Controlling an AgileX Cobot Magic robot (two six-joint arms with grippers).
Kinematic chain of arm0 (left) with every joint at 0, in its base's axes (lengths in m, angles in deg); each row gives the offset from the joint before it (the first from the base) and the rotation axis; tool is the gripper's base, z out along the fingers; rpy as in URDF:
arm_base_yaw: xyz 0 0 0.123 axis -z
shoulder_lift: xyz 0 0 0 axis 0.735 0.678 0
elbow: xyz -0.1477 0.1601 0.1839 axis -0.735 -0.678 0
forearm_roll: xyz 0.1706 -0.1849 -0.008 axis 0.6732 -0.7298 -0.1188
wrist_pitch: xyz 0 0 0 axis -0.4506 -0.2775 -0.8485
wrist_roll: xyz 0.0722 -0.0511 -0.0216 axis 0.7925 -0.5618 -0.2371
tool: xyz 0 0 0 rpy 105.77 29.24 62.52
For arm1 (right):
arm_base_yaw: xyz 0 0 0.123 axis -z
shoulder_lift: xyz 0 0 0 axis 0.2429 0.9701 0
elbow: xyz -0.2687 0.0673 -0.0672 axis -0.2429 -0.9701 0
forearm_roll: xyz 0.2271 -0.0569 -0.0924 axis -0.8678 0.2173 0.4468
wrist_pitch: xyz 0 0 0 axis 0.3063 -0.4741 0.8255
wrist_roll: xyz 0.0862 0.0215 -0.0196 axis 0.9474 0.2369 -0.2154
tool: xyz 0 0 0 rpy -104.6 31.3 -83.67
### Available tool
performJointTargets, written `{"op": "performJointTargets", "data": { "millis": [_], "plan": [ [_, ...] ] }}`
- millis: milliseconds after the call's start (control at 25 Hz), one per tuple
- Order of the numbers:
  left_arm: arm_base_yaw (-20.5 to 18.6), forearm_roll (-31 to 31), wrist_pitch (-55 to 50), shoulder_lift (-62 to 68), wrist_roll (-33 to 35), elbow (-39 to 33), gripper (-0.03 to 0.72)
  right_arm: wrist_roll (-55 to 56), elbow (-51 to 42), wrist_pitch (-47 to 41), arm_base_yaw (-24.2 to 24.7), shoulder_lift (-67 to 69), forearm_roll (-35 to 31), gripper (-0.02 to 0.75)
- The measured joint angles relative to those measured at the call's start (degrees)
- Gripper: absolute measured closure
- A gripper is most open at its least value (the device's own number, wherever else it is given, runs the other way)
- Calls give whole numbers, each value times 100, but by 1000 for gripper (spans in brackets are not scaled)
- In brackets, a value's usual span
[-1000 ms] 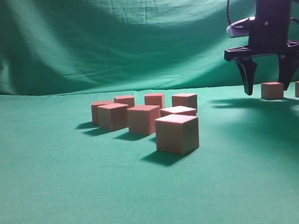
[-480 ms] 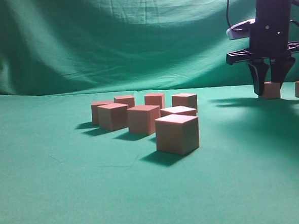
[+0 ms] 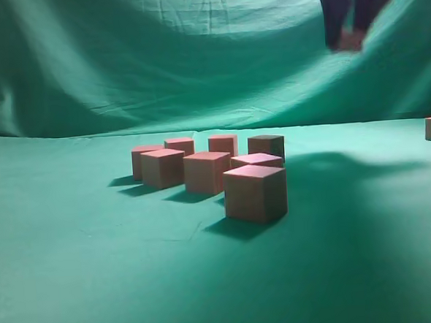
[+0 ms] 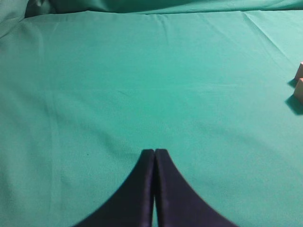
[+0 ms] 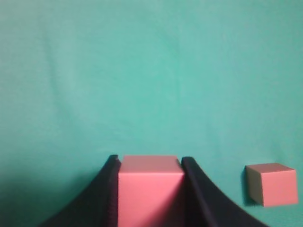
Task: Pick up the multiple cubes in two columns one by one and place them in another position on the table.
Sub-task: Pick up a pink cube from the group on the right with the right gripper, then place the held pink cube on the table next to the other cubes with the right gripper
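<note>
In the right pincer (image 5: 150, 189): salmon-pink, sharp-edged cube (image 5: 149, 191)

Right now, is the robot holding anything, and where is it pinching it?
Yes. The right gripper holds one cube, pinched on two opposite sides, high above the table. The left gripper is shut and empty.

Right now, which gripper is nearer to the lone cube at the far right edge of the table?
Right. The right gripper holds another cube in the air, with the lone cube on the cloth just beside and below. The left gripper, shut, sees only two other cube edges.
</note>
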Motion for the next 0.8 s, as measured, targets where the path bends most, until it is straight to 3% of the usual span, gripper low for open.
{"op": "performJointTargets", "data": {
  "millis": [200, 400, 800],
  "plan": [
    [0, 0, 0, 0, 0, 0, 688, -220, 140, -652, -480, -1038, -206, 489],
    [0, 0, 0, 0, 0, 0, 688, -220, -195, -704, -985, -1953, -388, 489],
    [0, 0, 0, 0, 0, 0, 688, -226, -3105, -385, -2988, -3263, -608, 489]
  ]
}}
